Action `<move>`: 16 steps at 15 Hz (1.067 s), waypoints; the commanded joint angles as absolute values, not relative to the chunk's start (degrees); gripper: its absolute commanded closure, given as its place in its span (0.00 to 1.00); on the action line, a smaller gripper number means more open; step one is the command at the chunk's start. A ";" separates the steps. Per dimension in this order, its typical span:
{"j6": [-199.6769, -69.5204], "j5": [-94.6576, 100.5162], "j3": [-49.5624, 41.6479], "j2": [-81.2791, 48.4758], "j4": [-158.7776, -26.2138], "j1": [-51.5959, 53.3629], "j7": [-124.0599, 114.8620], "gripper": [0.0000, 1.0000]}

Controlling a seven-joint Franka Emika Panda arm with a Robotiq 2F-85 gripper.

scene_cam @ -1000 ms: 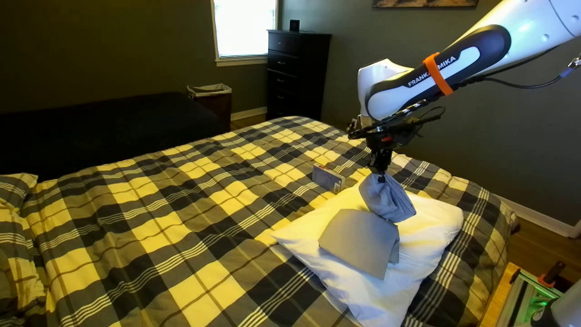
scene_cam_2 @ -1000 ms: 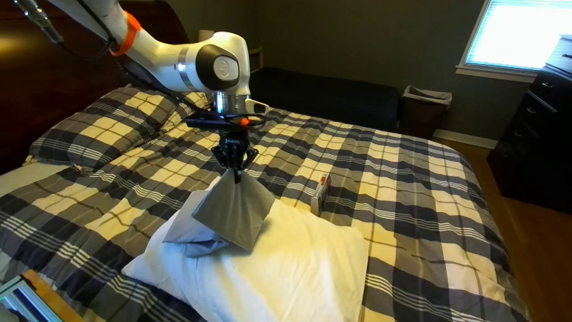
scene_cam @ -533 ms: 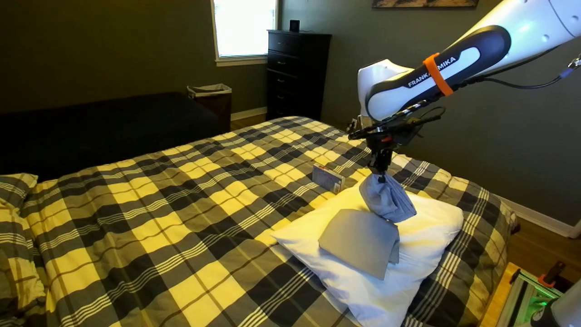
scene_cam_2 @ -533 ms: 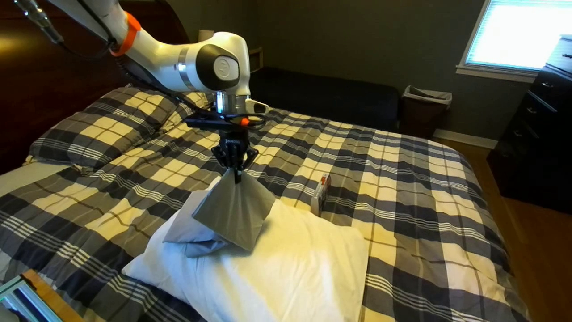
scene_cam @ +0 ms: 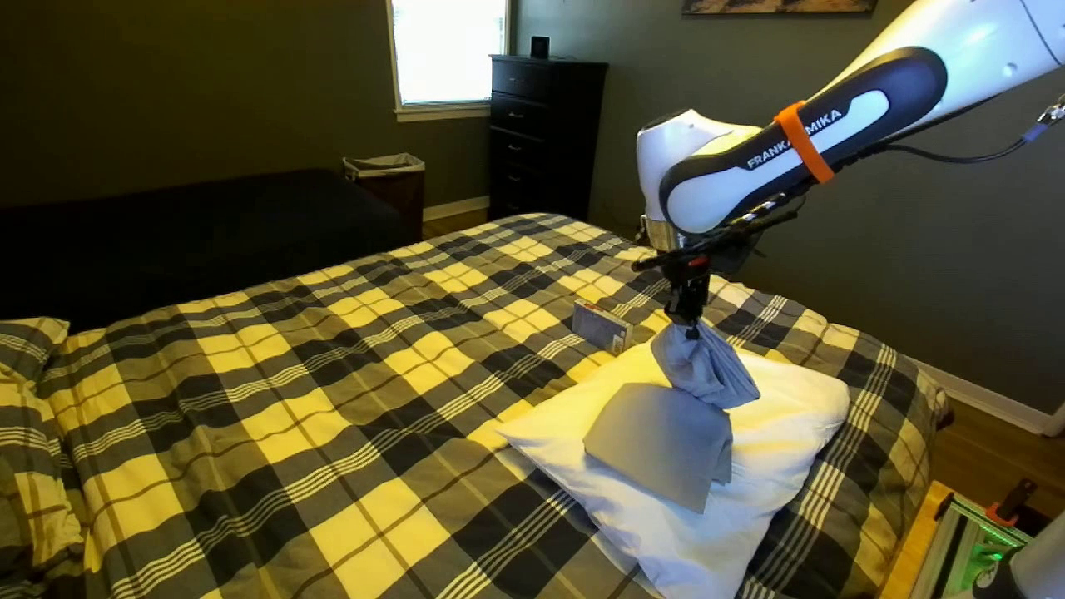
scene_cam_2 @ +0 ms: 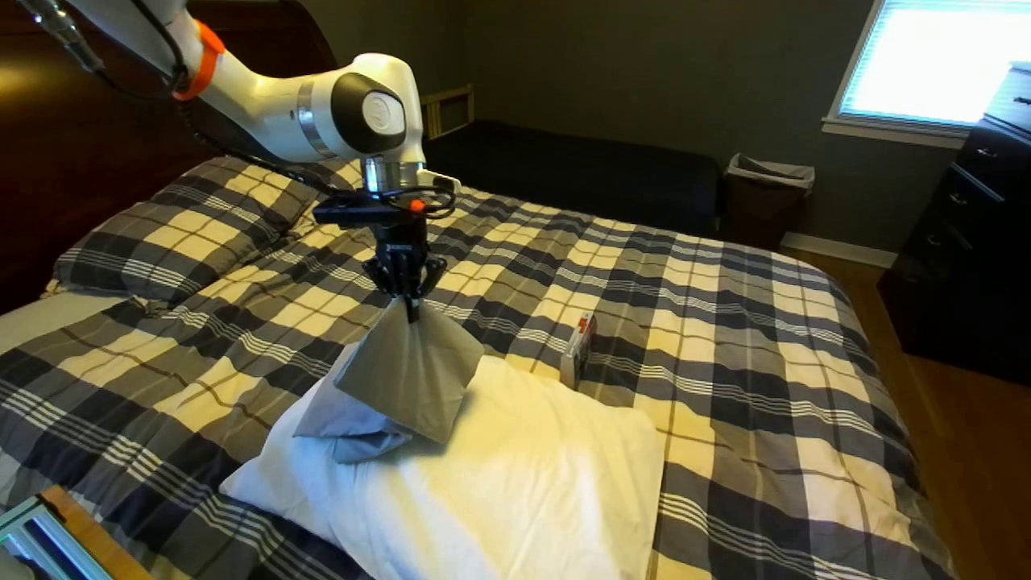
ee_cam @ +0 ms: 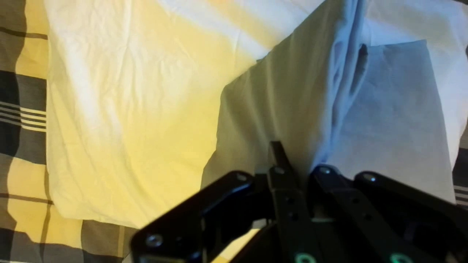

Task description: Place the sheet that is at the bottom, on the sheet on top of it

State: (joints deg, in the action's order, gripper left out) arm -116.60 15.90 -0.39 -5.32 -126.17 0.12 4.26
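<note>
My gripper (scene_cam_2: 412, 312) clenches the hanging sheet (scene_cam_2: 409, 374) — the bottom one, I take it — near its top, above the pillow (scene_cam_2: 548, 459) where the second sheet (scene_cam: 653, 441) lies. Whether the two touch, I can't tell. Picking up looks done; left, I judge: laying it on that one, letting go.

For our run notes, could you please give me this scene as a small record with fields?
gripper: shut on the raised sheet
raised sheet: gray, pinched at its top, hanging down
lying sheet: gray, on the pillow
joined or separate: cannot tell
placement: not yet done
pillow: white, on the plaid bed
box: on the bed, beside the pillow
</note>
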 commanded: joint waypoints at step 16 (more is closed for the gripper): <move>-99.62 31.51 4.01 -6.68 -122.75 6.54 -4.81 0.98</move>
State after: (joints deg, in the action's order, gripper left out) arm -102.28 29.61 4.09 -8.28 -122.91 6.30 -3.75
